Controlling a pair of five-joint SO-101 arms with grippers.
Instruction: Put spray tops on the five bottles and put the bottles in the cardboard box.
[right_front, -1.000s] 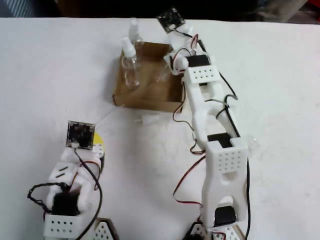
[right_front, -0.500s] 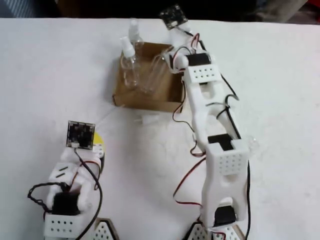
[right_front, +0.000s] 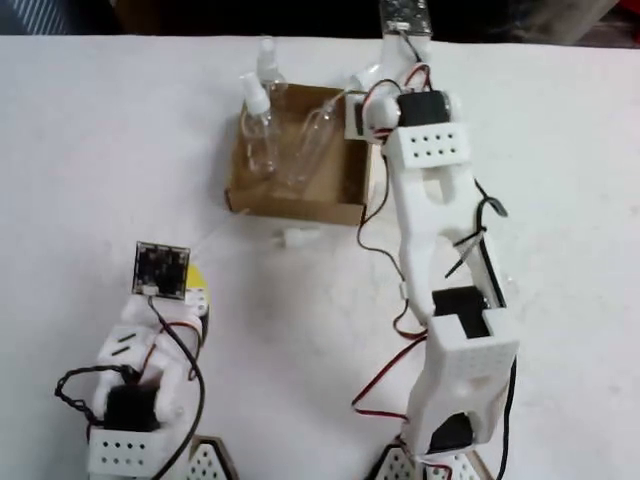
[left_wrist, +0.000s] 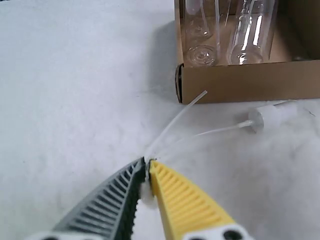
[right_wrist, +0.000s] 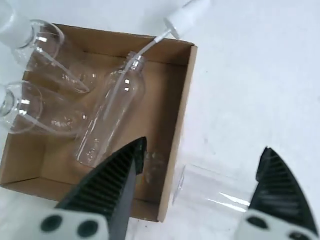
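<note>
My right claw (right_wrist: 200, 185) hangs wide apart over the cardboard box (right_wrist: 182, 100), at twelve o'clock on the desk (right_front: 100, 150). Inside it a bottle (right_wrist: 112, 117) leans, its spray top (right_wrist: 187, 17) unseated. My left claw (left_wrist: 147, 167) is clamped on a second spray top (left_wrist: 175, 120) by its tube. Next, I reckon, I should press the loose top home.

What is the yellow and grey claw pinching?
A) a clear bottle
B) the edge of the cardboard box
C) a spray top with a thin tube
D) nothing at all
C: in the left wrist view the left gripper is shut on a white spray top, whose thin tube sticks out toward the cardboard box.
</note>
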